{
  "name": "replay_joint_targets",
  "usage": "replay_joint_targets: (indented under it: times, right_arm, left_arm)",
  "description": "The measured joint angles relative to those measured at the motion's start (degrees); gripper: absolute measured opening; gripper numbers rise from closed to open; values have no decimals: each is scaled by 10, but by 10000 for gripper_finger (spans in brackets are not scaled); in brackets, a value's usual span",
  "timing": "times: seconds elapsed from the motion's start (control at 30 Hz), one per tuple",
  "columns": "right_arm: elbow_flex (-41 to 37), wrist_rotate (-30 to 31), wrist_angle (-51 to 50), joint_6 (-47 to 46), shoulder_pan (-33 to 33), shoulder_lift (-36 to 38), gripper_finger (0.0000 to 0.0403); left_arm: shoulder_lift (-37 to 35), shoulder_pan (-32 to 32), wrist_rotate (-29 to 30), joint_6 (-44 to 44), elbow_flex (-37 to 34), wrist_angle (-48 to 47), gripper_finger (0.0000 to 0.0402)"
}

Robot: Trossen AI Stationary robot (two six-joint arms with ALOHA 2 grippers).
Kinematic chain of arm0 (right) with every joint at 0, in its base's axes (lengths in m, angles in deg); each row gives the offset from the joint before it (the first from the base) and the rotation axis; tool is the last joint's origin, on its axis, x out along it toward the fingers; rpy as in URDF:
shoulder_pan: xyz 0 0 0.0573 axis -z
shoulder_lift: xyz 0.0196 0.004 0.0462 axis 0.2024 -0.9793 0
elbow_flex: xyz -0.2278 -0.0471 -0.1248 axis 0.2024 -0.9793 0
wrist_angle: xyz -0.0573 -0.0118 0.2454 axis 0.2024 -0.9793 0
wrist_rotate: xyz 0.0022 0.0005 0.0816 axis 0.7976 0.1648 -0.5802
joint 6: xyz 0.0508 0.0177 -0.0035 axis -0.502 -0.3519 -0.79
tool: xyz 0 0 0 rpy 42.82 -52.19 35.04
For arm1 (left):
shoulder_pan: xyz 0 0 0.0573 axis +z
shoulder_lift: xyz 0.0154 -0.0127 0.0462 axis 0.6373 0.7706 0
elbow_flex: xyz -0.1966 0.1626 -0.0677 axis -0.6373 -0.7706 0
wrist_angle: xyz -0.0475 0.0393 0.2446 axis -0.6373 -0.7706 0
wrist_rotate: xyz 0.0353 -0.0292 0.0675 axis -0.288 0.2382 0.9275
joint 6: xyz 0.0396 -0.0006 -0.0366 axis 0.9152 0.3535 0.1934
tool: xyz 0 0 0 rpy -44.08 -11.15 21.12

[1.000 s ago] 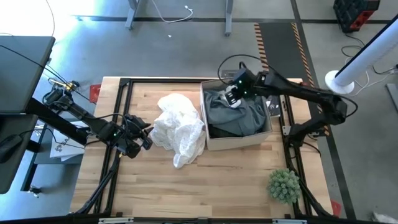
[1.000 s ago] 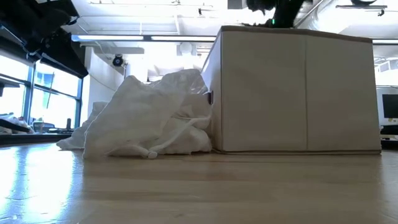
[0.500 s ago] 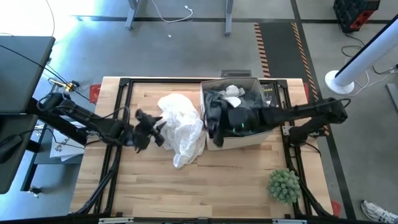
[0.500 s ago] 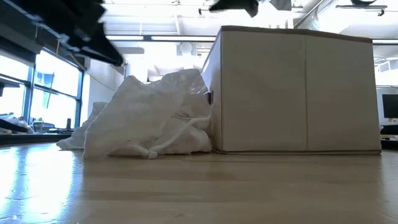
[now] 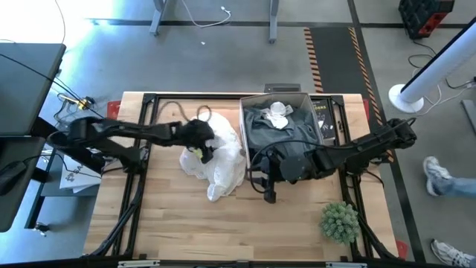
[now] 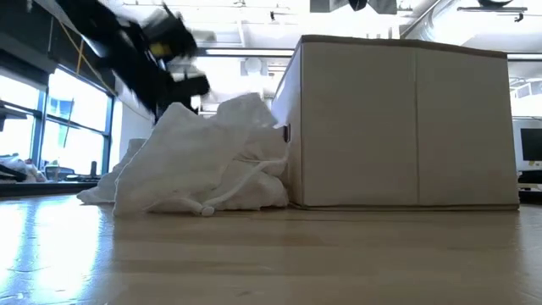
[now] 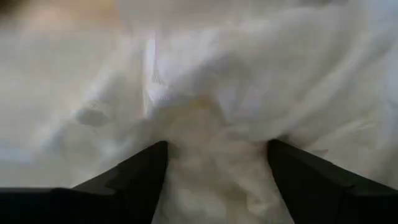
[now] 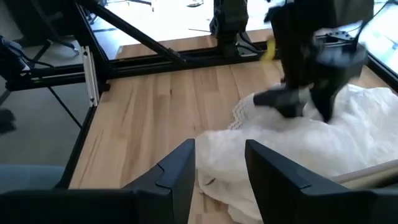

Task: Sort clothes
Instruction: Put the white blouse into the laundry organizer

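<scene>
Pale wooden boards make up the table (image 5: 186, 223), fenced by a black frame, with a small green plant (image 5: 339, 222) at one corner. A tan cardboard box (image 6: 406, 127) stands on the boards, and the white garment (image 5: 219, 160) lies in a crumpled heap right against its side.

Directly over that heap, the left gripper (image 5: 202, 143) points down into the cloth. In its own wrist view its fingers (image 7: 140, 177) stand wide apart with white folds bunched in the gap; nothing is pinched yet. The right gripper (image 5: 268, 186) hangs beside the box's near corner, just past the heap's edge. Its fingers (image 8: 180, 171) are partly apart with nothing between them.

Inside the box, behind the right gripper, lie the dark clothes: a grey-green one (image 5: 279, 138) and a black one (image 5: 256, 119), with a small white crumple (image 5: 279, 113) on top.

The white garment looks thin, light and limp. It should fold and slide rather than resist, and a lifted bunch will likely trail the rest behind it. A thick ridge of folds just under the left gripper seems the best place to pinch, since a single layer could slip free.

As it lies, the heap's long axis runs from beneath the left gripper toward the table's near edge, tapering to a loose tail at that end; no collar or sleeve can be made out.
</scene>
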Motion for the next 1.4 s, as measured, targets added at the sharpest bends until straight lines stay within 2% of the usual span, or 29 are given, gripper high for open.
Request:
replay_joint_targets:
  times: [0.13,0.23,0.3,0.37,0.43,0.47,0.57,0.67,0.77,0.93,1.07,1.2,1.33,1.4]
  right_arm:
    - [0,0,0,-1,0,0,138]
    - [0,10,2,-1,3,-5,138]
    - [0,34,2,-2,2,-15,138]
    - [0,56,4,-6,3,-30,138]
    - [0,68,10,-13,5,-48,138]
    - [0,71,14,-18,5,-60,138]
    - [0,71,36,-22,5,-94,138]
    - [3,79,78,-16,5,-125,139]
    - [3,74,144,14,13,-146,150]
    - [14,63,224,108,21,-151,203]
    - [67,61,221,171,24,-146,266]
    - [119,63,184,226,24,-148,317]
    - [162,52,139,233,39,-150,344]
    - [166,1,117,203,58,-157,348]
  left_arm:
    - [109,1,5,13,1,3,277]
    - [166,-26,86,17,7,26,246]
    - [185,-44,125,17,9,40,198]
    - [186,-63,144,14,9,43,126]
    - [161,-85,169,7,5,12,47]
    - [138,-99,189,-5,3,-21,30]
    - [53,-153,275,-33,6,-127,32]
    - [-55,-199,344,-58,43,-193,30]
    - [-146,-242,347,-58,53,-210,25]
    - [-256,-297,326,-41,58,-130,25]
    - [-280,-331,314,-27,57,-92,25]
    - [-272,-353,311,-2,57,-43,29]
    - [-251,-366,267,46,57,45,28]
    - [-241,-371,242,82,57,92,27]
